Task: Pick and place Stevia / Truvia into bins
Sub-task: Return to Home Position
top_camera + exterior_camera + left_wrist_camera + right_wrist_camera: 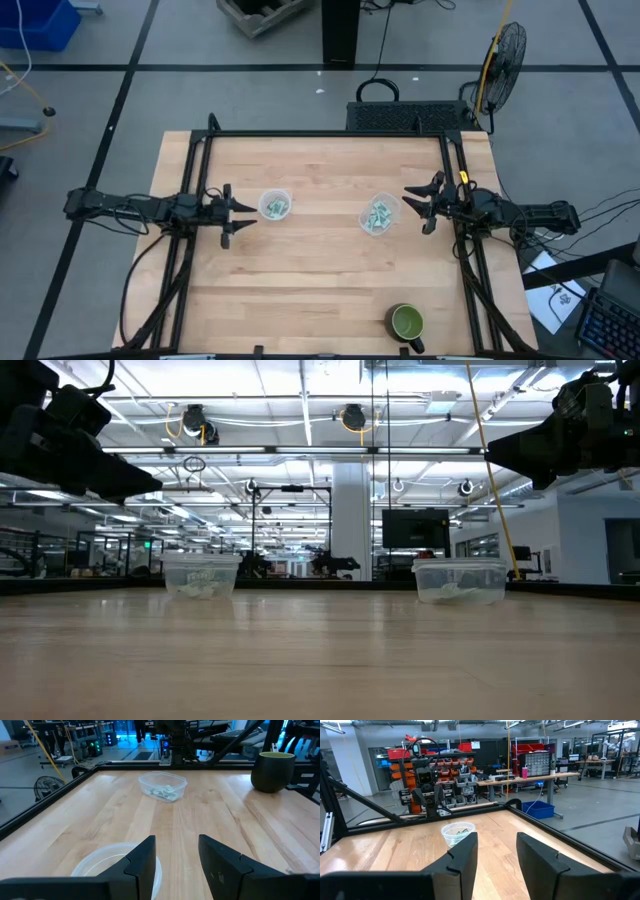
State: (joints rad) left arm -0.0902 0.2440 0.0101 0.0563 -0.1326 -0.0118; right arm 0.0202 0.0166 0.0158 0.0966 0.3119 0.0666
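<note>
Two clear cups stand on the wooden table, each with green and white packets lying inside. The left cup sits just in front of my left gripper, and its rim shows below the open fingers. The right cup stands just left of my right gripper, which is also open and looks across at the left cup. Both grippers hover above the table. I see no packet lying on the bare table.
A green mug stands near the table's near right corner. A black frame rail runs along the far edge and down both sides. Bare wood lies between the cups and toward the near edge.
</note>
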